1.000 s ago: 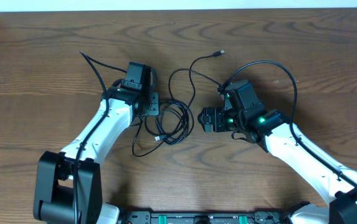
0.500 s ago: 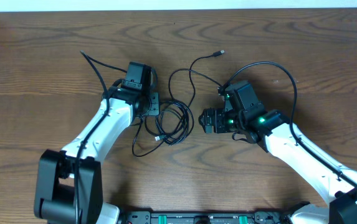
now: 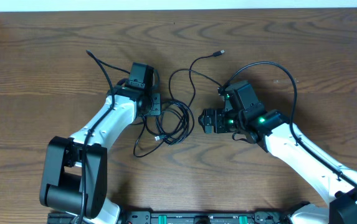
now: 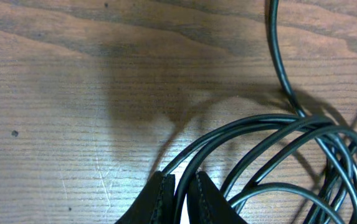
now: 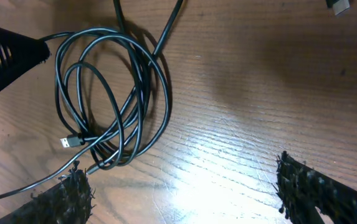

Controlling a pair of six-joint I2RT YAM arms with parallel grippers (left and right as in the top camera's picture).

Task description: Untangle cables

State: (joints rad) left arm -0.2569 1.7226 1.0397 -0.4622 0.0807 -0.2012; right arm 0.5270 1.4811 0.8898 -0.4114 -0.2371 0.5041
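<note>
Cables (image 3: 172, 121): thin black cords, found coiled in loose overlapping loops on the desk (image 3: 41, 37), between the two sets of jaws. Near edge of the coil at the tips of the left jaws. Coil just ahead of the right jaws and apart from them.

Left jaws: clenched, pads (image 4: 161, 198) almost meeting, one strand of the cables (image 4: 278, 134) pinched in the narrow slit between them. Other loops fanning out ahead and to the right of the tips.

Right jaws: released and spread wide, with only bare desk between them. Dark fuzzy fingertips (image 5: 72, 190) at the lower corners of the wrist view, cables (image 5: 113, 93) ahead and toward the left finger.

Writing: any marking on plugs or arms too small to read.

Overhead view only: both white arms in part, green light (image 3: 260, 119) on the right arm, and one long tail running past the right jaws to a far plug (image 3: 220, 53).

Left wrist view only: the pinch itself, hidden from above by the arm's end.

Right wrist view only: silvery plug (image 5: 71, 142) at the lower left of the coil, shown clearly. Also a dark slotted body (image 5: 4, 56) at the upper left edge, touching the coil.
</note>
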